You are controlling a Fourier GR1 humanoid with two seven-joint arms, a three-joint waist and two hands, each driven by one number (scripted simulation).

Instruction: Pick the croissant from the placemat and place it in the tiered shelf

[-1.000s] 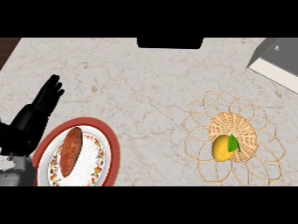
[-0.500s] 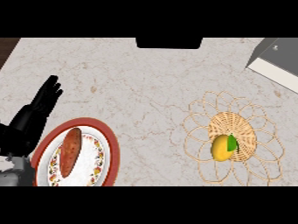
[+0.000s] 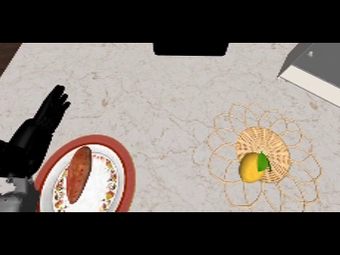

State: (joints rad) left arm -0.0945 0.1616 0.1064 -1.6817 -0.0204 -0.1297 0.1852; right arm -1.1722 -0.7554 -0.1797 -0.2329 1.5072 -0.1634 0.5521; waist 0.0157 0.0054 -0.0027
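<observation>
The left hand point(image 3: 34, 134) rests just left of the plate point(image 3: 125, 167), fingers straight and together, holding nothing. Well right of the plate, a yellow, green-tipped piece point(image 3: 253, 167), not croissant-like, lies on the placemat point(image 3: 271, 141). Best grasped from above, then lifted toward the grey shelf point(image 3: 327, 69)

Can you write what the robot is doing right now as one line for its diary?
left hand: open, beside plate | right hand: not in view | plate: brown food on it | placemat: yellow fruit on it, untouched
</observation>
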